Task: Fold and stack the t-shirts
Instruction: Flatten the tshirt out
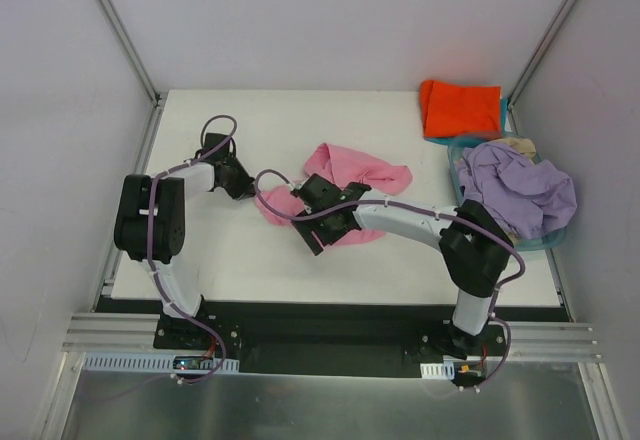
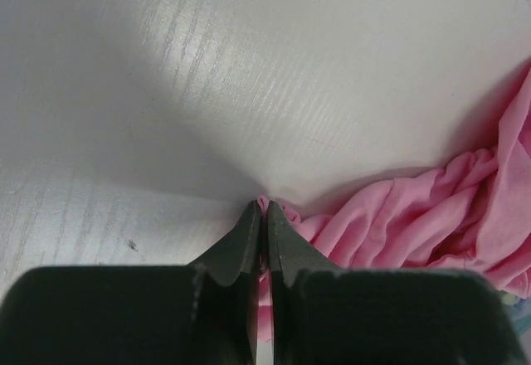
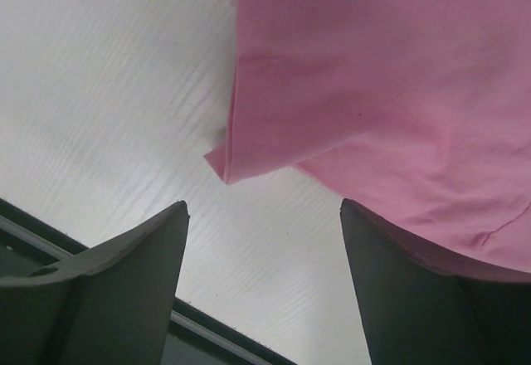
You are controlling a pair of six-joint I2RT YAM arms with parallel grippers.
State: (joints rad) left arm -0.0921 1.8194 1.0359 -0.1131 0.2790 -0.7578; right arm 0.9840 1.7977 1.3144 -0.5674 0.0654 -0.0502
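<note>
On the white desk (image 1: 200,260), a crumpled pink t-shirt (image 1: 350,175) lies between two robot arms

The left end effector (image 2: 264,209) is clenched on a thin pinch of the shirt's edge. The right end effector (image 3: 262,207) hangs released, jaws wide, over a folded corner. The cloth looks light and limp, so it will likely sag unless taken at hems or corners. Only the left wrist view shows fabric trapped between the fingers. Only the overhead view shows a folded orange-red shirt (image 1: 460,108) and a lavender shirt (image 1: 520,188) heaped in a blue basket (image 1: 545,243).
</note>
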